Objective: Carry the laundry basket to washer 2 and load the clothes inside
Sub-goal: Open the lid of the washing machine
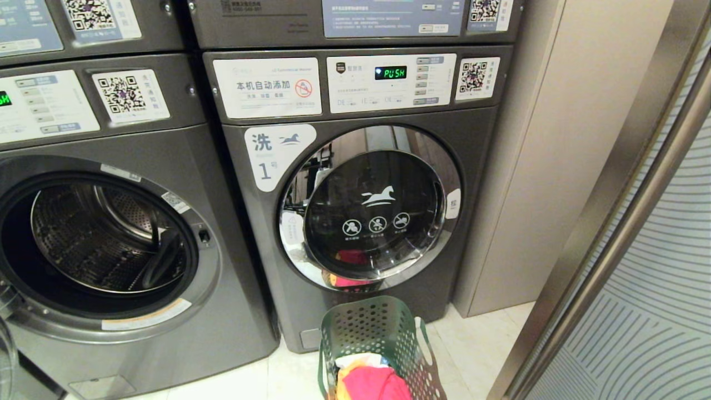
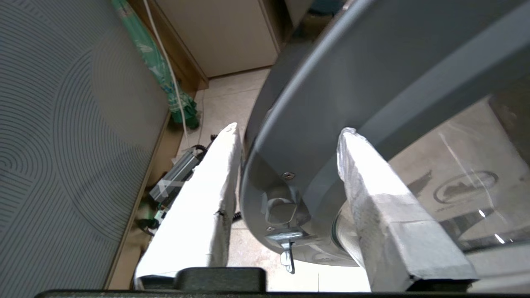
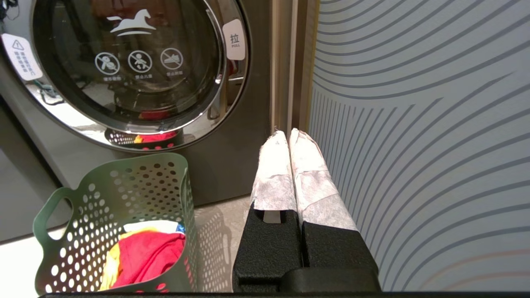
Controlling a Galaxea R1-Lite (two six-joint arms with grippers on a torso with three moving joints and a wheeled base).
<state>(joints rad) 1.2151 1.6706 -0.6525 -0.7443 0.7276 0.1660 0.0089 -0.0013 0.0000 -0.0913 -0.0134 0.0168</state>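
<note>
The dark green laundry basket (image 1: 377, 333) (image 3: 124, 198) stands on the floor before the closed washer marked 1 (image 1: 369, 208). The clothes (image 1: 369, 382) (image 3: 145, 252), pink-red over yellow and white, lie inside it. To the left a like grey washer (image 1: 111, 239) shows its bare drum with the door swung open. No number label shows on it, so I cannot tell whether it is washer 2. My left gripper (image 2: 290, 130) straddles that open door's edge (image 2: 331, 82) just past the latch (image 2: 285, 244), one finger on each face. My right gripper (image 3: 288, 134) hangs shut and empty right of the basket.
A beige cabinet panel (image 1: 555, 166) and a striped sliding panel (image 1: 666, 278) close off the right side. Beyond the open door a folded green umbrella (image 2: 157, 70) leans by the wall, and a taped power unit (image 2: 174, 178) with cords lies on the floor.
</note>
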